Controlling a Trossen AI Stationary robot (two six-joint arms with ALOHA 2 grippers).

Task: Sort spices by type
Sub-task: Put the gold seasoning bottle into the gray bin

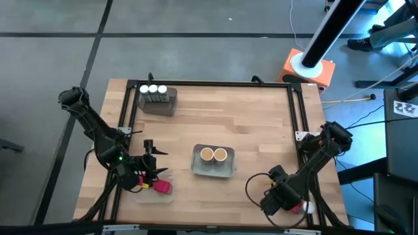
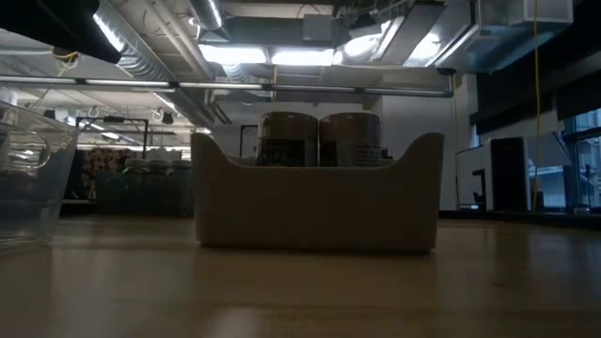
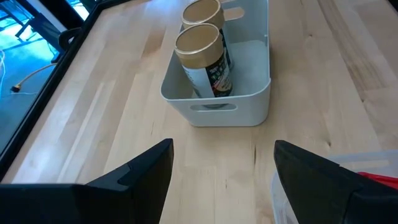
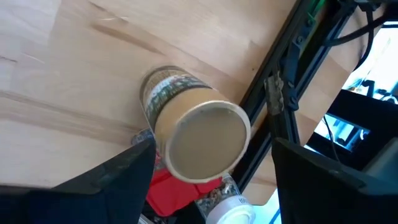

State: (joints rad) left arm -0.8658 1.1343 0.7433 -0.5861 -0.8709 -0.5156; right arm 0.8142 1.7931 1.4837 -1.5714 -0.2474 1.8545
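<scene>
1. Between the right pincer's (image 4: 211, 186) spread fingers, at the worktop's (image 1: 248, 124) near right corner, stands a tan-lidded jar (image 4: 199, 140); whether the fingers touch it cannot be told.
2. Beside that jar lie a red-capped jar (image 4: 171, 193) and a white-capped jar (image 4: 233, 211).
3. Mid-worktop, a grey tray (image 1: 213, 168) holds two tan-lidded jars (image 1: 213, 155) side by side, upright.
4. At the far left, a darker tray (image 1: 159, 104) carries three white-capped jars (image 1: 153, 89) in a row.
5. Near the front left, a clear tray (image 1: 149, 194) contains a red box (image 1: 160, 187).
6. Over that clear tray hangs the left pincer (image 1: 149, 171), jaws partly open and empty, facing the grey tray.
</scene>
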